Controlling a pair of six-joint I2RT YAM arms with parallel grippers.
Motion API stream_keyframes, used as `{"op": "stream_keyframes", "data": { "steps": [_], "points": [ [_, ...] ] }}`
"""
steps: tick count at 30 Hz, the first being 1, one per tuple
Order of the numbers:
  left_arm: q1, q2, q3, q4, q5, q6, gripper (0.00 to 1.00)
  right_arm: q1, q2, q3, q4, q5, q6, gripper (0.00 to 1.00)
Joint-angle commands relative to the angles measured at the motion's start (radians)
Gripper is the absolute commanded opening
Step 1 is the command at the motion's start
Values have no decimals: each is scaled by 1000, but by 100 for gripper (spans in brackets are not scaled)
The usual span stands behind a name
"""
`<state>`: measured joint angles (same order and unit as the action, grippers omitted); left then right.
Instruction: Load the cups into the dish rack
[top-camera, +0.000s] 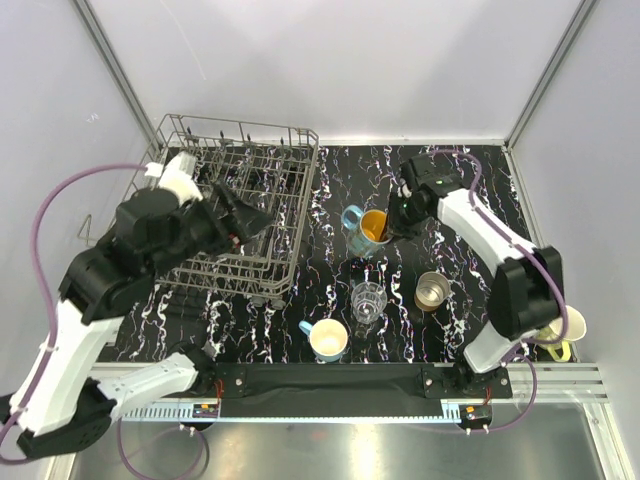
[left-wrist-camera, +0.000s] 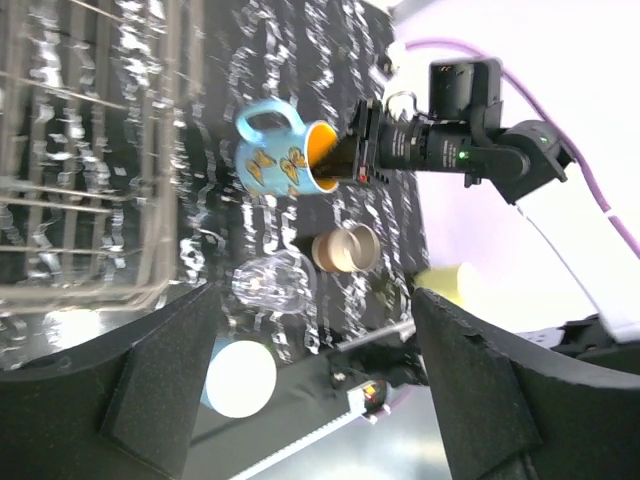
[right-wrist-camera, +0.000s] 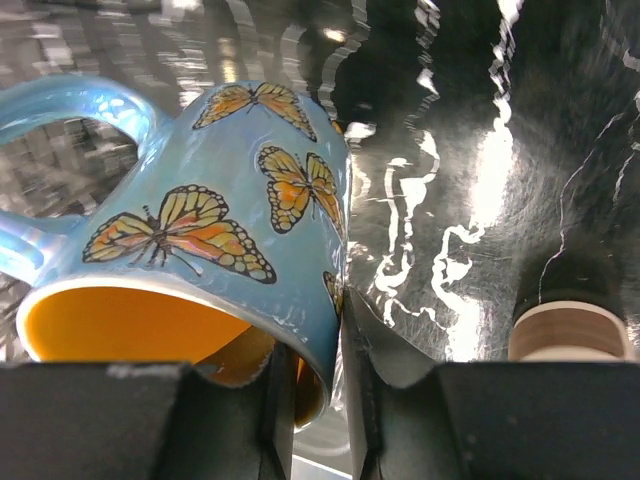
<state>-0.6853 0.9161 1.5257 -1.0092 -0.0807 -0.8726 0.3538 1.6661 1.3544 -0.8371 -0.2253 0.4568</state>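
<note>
The teal mug (top-camera: 364, 230) with butterflies and an orange inside hangs tilted above the table's middle. My right gripper (top-camera: 398, 222) is shut on its rim, one finger inside and one outside; the right wrist view shows the mug (right-wrist-camera: 200, 250) up close. The left wrist view shows the mug (left-wrist-camera: 285, 158) held by the right gripper (left-wrist-camera: 352, 150). The clear glass tumbler (top-camera: 367, 303), the metal cup (top-camera: 432, 290) and the light-blue mug (top-camera: 326, 340) stand on the table. My left gripper (top-camera: 262, 215) is open and empty over the wire dish rack (top-camera: 230, 205).
A yellow cup (top-camera: 562, 335) sits at the table's right edge behind the right arm's base. The rack's right wall (top-camera: 305, 215) stands a little left of the held mug. The metal cup also shows in the right wrist view (right-wrist-camera: 570, 330).
</note>
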Motion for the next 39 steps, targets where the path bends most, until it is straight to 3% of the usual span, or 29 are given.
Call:
{"op": "stream_keyframes", "data": {
  "steps": [1,8,13,24,28,39],
  "points": [
    [1,98,83,-2,139,9,84,8,-176,106,38,-91,-72,0],
    [1,161,48,138,300,-147,84,10,-377,28,111,-233,-122,0],
    [1,219,60,146,421,-227,82,7,-497,-23,142,-319,-139,0],
    [-5,199,-87,302,627,-396,81,8,-655,-119,220,-344,-285,0],
    [-51,176,-169,394,647,-492,81,7,-798,-250,386,-301,-259,0],
    [-171,149,-305,714,635,-767,80,8,-838,-304,565,-469,-268,0]
  ]
}}
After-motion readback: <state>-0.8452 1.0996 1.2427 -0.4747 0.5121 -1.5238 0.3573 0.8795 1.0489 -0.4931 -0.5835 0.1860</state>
